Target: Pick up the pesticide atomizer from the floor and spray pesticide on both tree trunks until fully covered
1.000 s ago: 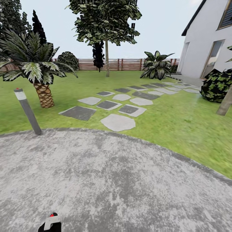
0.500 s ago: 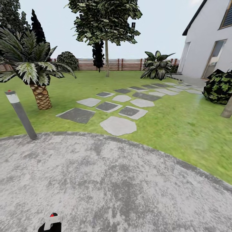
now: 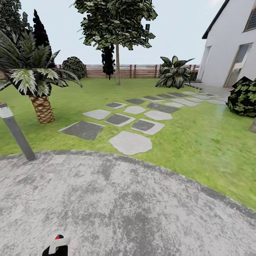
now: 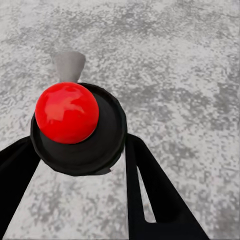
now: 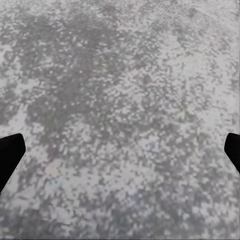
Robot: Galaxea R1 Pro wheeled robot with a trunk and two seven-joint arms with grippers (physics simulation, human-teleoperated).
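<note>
Holding the black pesticide atomizer with its glossy red round cap (image 4: 66, 113) between its two dark fingers, the left gripper (image 4: 80, 165) pinches the bottle's body; in the head view the atomizer sits at 7 o'clock, low at the frame's edge. So the pick-up looks done, while the spraying is all left, as I judge it: no trunk shows any coating.

At 9 o'clock a slanted grey bollard lamp with a pale cap (image 3: 14, 130) stands on the rim of the mottled grey paved circle (image 3: 142, 206), a thing to steer wide of. Behind it, at 10 o'clock, rises a short palm with a brown scaly stem (image 3: 42, 108). Grey stepping stones (image 3: 130, 142) lead from 12 o'clock over the open green lawn (image 3: 199, 138) toward the white house, passing right of a tall tree with a slim pale trunk (image 3: 117, 64), far off near the brown slatted fence (image 3: 138, 71). That path seems roomy. At 2 o'clock stand the white house (image 3: 227, 53) and a dark shrub (image 3: 244, 97).

The right gripper (image 5: 120, 150) is spread wide over bare paving, gripping nothing.
</note>
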